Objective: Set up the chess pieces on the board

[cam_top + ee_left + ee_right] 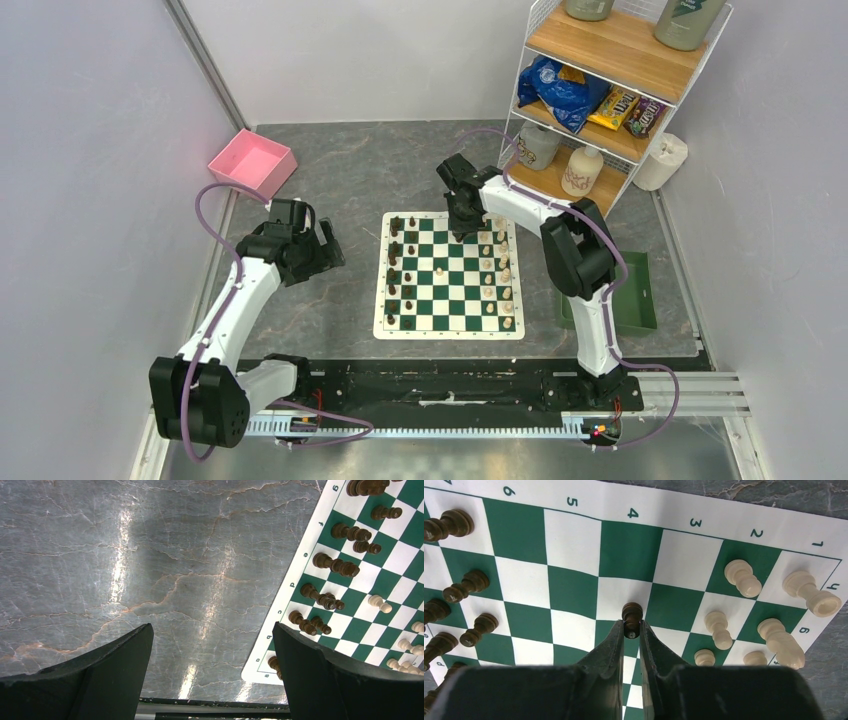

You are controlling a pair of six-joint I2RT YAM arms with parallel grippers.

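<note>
The green and white board [450, 275] lies mid-table. Dark brown pieces [397, 262] stand along its left columns and pale pieces [497, 270] along its right columns; one pale pawn [439, 272] stands alone near the middle. My right gripper [632, 626] is shut on a dark brown pawn [632, 615], held over the board's far middle squares [463, 226]. My left gripper [212, 645] is open and empty above bare table left of the board [320, 545]; dark pieces [345, 567] show at its right. In the top view the left gripper [318, 248] sits left of the board.
A pink bin [252, 163] stands at the back left. A wire shelf rack [610, 90] with snacks and jars stands at the back right. A dark green tray [630, 295] lies right of the board, partly behind the right arm. A white roll [662, 160] stands beside the rack.
</note>
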